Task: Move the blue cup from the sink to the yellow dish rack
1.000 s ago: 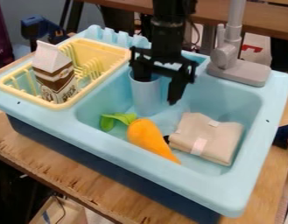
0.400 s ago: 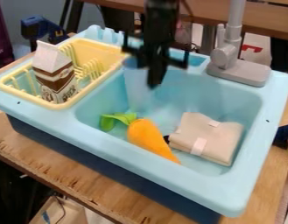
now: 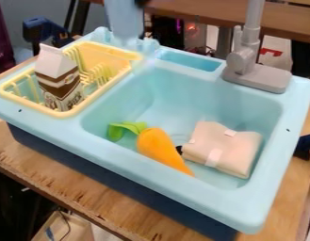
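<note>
OK, camera view: gripper (image 3: 142,3) at top edge, jaws clamped on light-blue cup (image 3: 125,21), held up over the sink's (image 3: 207,89) back rim by the yellow rack (image 3: 68,114). Cup is motion-blurred; long axis near upright, base down, no writing readable on it. Carton (image 3: 58,80) in rack has dark lettering on its lower front, too small to make out. Toy carrot (image 3: 160,147) and folded cloth (image 3: 225,147) in basin.
</note>
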Controlling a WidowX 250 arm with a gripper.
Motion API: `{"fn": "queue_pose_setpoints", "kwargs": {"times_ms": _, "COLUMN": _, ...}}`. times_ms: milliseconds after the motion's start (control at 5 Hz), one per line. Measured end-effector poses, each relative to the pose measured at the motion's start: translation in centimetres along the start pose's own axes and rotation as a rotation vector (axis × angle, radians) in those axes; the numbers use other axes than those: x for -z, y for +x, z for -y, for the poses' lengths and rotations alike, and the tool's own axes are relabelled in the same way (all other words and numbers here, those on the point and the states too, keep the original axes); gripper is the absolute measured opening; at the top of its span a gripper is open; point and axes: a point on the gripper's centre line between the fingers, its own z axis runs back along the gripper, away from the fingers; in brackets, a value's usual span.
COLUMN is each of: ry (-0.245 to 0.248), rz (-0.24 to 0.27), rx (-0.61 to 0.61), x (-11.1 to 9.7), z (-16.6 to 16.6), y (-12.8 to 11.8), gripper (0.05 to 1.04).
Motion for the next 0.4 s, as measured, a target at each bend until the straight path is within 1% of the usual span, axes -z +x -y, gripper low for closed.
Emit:
{"fn": "queue_pose_setpoints", "kwargs": {"times_ms": 200, "ry": 0.074, "rz": -0.035, "rx": -0.098, "x": -1.2, "z": -3.5, "y": -0.6, "gripper": 0.102}}
{"fn": "queue_pose_setpoints", "kwargs": {"times_ms": 400, "ry": 0.083, "rz": -0.036, "rx": -0.176, "x": -0.3, "z": -6.8, "y": 0.5, "gripper": 0.103}}
